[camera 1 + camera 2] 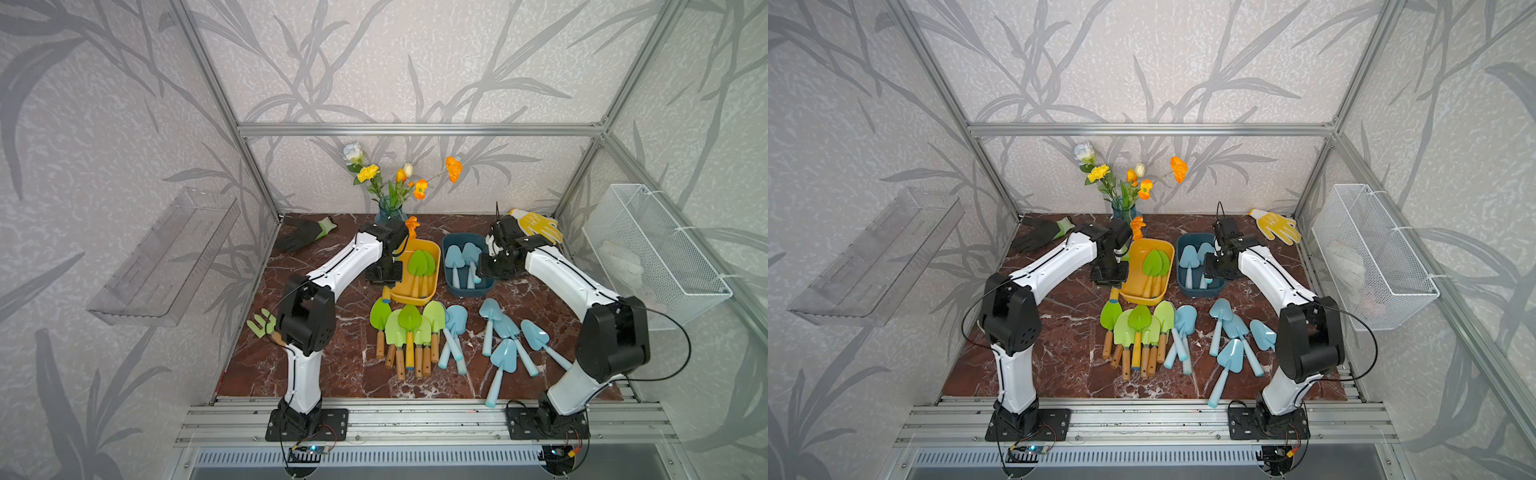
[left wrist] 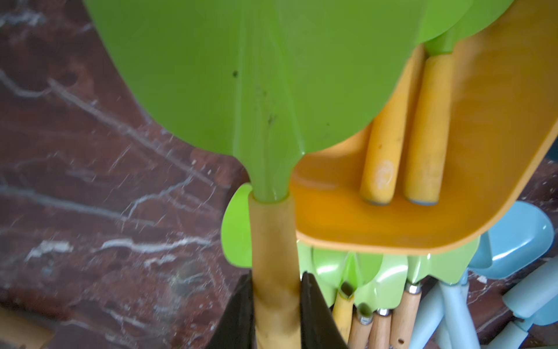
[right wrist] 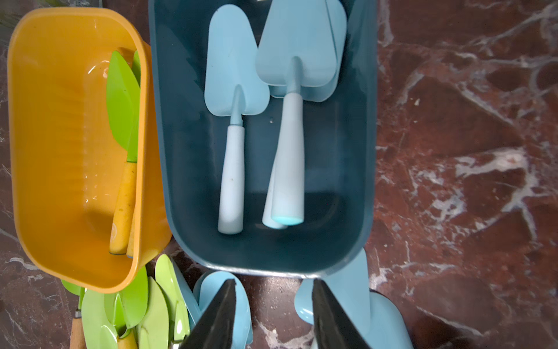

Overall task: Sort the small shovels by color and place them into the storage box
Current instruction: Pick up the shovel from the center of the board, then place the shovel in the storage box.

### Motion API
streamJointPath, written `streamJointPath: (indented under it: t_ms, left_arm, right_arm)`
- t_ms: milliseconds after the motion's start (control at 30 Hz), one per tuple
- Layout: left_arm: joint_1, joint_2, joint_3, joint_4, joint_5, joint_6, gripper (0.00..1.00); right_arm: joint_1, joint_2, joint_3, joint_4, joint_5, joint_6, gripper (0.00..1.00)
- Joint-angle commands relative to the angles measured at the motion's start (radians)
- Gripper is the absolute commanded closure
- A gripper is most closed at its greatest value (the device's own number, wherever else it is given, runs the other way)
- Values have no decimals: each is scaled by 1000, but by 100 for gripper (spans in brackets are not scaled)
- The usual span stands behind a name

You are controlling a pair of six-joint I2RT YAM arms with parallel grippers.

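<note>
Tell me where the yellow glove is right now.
In both top views the yellow glove lies flat at the table's far right corner, behind and right of the dark blue box.

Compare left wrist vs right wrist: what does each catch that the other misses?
Left wrist only: left gripper shut on a green shovel by its handle. Right wrist only: dark blue box holding pale blue shovels; right gripper open, empty. Both: yellow box, loose green shovels on the marble table.
</note>
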Motion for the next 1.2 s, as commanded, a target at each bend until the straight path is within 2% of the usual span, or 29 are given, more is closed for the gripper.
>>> streamJointPath:
  t_ms: [0, 267, 533, 633, 800, 933, 1067, 1167]
  left_arm:
    - [-9, 109, 178, -60, 38, 60, 100]
    - [-11, 350, 481, -108, 46, 91, 100]
    - [-18, 435, 463, -98, 111, 73, 99]
    - [-24, 425, 417, -77, 116, 67, 91]
    - [-30, 392, 371, -56, 123, 54, 54]
    - [-32, 363, 367, -51, 132, 47, 44]
    - [-34, 326, 365, -43, 126, 37, 40]
    - [-34, 277, 344, -20, 74, 26, 40]
  right_arm:
    - [-14, -76, -54, -25, 37, 15, 57]
    - [-27, -243, -201, -52, 85, 47, 57]
    - [-32, -347, -309, -66, 122, 103, 57]
    - [-32, -362, -348, -63, 111, 130, 57]
    - [-28, -382, -424, -27, 30, 162, 57]
    - [31, -388, -449, -10, 1, 153, 56]
    - [128, -363, -460, -11, -7, 157, 56]
    - [241, -325, -468, 4, -7, 169, 55]
